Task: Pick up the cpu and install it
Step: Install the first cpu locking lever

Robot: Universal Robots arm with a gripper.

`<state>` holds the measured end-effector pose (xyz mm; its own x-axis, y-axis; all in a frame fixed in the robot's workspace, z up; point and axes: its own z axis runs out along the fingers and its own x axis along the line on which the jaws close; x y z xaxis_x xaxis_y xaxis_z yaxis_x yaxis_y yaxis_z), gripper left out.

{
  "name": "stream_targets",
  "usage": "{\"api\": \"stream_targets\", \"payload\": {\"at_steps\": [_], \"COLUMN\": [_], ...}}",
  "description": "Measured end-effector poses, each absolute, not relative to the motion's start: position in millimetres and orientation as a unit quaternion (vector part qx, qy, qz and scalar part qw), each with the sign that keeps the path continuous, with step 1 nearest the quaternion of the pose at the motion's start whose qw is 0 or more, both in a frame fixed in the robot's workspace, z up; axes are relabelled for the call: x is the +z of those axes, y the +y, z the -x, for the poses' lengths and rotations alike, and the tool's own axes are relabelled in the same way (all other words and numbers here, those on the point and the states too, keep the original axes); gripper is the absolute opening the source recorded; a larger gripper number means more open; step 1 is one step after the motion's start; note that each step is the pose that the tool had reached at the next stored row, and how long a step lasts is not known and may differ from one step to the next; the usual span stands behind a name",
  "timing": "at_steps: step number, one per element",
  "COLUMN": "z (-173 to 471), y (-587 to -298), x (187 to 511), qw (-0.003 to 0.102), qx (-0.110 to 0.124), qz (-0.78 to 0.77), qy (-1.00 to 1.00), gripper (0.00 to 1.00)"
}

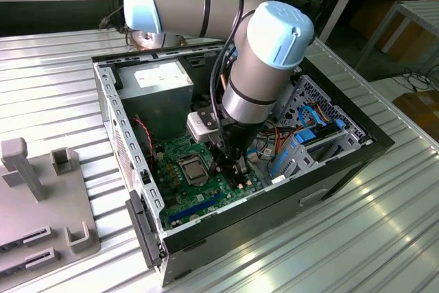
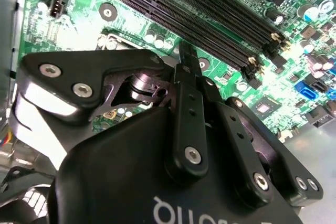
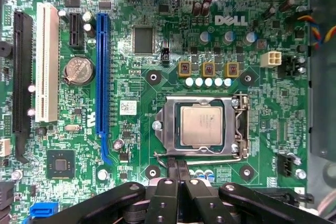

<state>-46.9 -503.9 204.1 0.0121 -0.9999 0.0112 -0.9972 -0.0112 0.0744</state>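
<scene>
Small square grey-metal cpu [image 3: 202,125] seated in silver socket frame [image 3: 240,129] | black gripper [image 3: 181,169] fingers pressed together (empty), just beside socket | green motherboard [image 3: 131,85] below.

Open room above seated cpu [image 3: 202,125]

The circuit board [image 3: 131,129] is bright green with a long blue slot [image 3: 102,82] and a white one [image 3: 47,61]. The chip [image 3: 201,125] is dull grey in a silver frame [image 3: 170,129]; the gripper [image 3: 178,169] is black.
</scene>
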Motion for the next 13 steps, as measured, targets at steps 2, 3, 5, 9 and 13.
{"api": "stream_targets", "payload": {"at_steps": [2,3,5,9,13], "z": [47,47,48,57,63], "y": [-504,-504,-503,-496,-487], "x": [209,210,213,215,217], "qw": [0.031,0.031,0.031,0.032,0.033], "qx": [-0.022,-0.022,-0.022,-0.021,-0.019], "qz": [-0.711,-0.711,-0.711,-0.711,-0.712], "qy": [-0.702,-0.702,-0.702,-0.702,-0.701], "gripper": [0.11,0.11,0.11,0.11,0.11]}}
